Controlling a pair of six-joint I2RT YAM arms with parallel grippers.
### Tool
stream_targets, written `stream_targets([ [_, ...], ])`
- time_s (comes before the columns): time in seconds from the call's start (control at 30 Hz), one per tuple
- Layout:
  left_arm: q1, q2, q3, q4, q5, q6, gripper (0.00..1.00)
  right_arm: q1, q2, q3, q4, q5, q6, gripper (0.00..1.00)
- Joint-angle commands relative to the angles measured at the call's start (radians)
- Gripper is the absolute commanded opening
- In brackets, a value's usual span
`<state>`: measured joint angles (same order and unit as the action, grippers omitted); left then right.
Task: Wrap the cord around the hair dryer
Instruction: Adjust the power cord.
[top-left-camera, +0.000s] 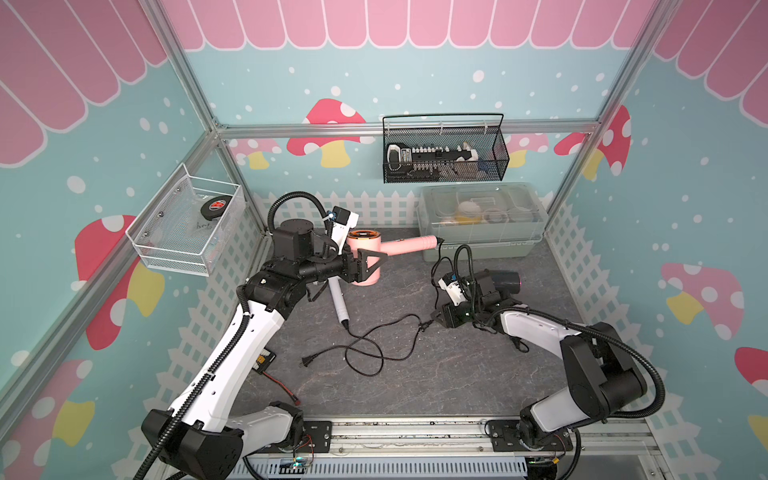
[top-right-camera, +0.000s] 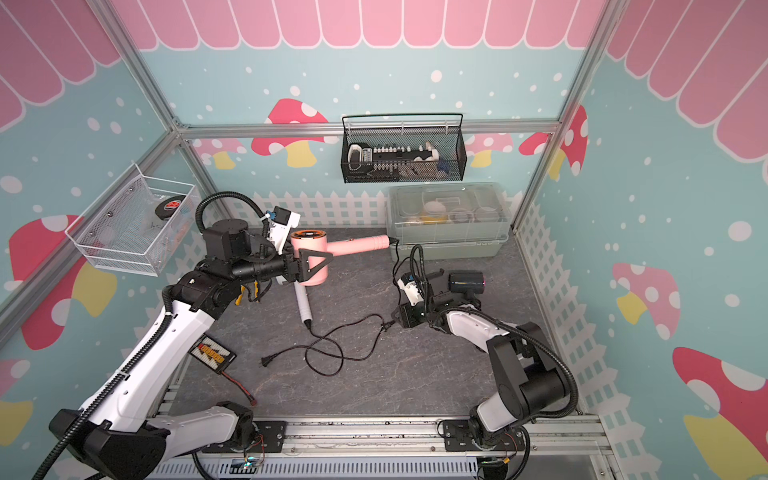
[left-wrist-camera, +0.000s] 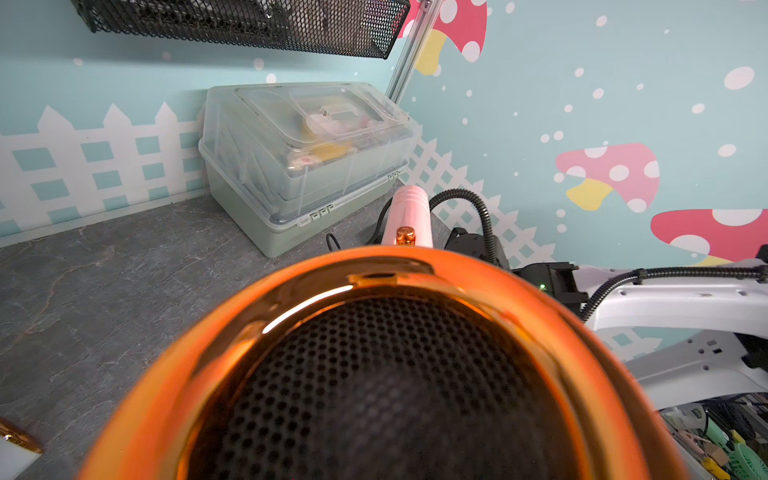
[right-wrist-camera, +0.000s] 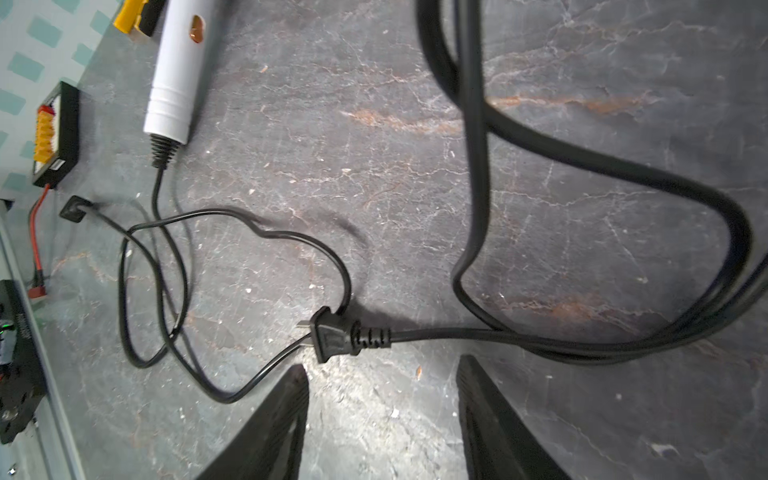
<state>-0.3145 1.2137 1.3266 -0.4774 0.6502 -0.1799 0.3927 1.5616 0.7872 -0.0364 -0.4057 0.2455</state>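
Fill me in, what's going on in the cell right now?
The left gripper has its jaws closed on the barrel of the pink hair dryer. Its thick black cord lies loose on the grey stone-patterned table, not yet wrapped. The right gripper is low over the table, jaws apart and empty, with the cord's black two-pin plug just ahead of them. A white-handled appliance with its own thin cord lies nearby.

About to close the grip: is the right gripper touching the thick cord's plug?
Apart. The right wrist view shows bare table between the thick cord's plug and the open right gripper.
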Motion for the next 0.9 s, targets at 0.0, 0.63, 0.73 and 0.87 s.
stream_targets([
  [0.0,0.006,-0.018,0.039,0.068,0.023,-0.011,0.00,0.003,0.030,-0.011,0.129,0.095,0.053,0.56],
  [0.63,0.080,-0.043,0.027,0.077,-0.073,-0.039,0.00,-0.053,-0.036,0.070,0.115,0.253,-0.057,0.00],
  [0.73,0.139,-0.051,0.018,0.077,-0.124,-0.054,0.00,-0.117,-0.163,0.068,-0.004,0.256,-0.110,0.00],
  [0.87,0.223,-0.065,0.006,0.100,-0.157,-0.088,0.00,-0.194,-0.255,0.123,-0.201,0.242,-0.194,0.00],
])
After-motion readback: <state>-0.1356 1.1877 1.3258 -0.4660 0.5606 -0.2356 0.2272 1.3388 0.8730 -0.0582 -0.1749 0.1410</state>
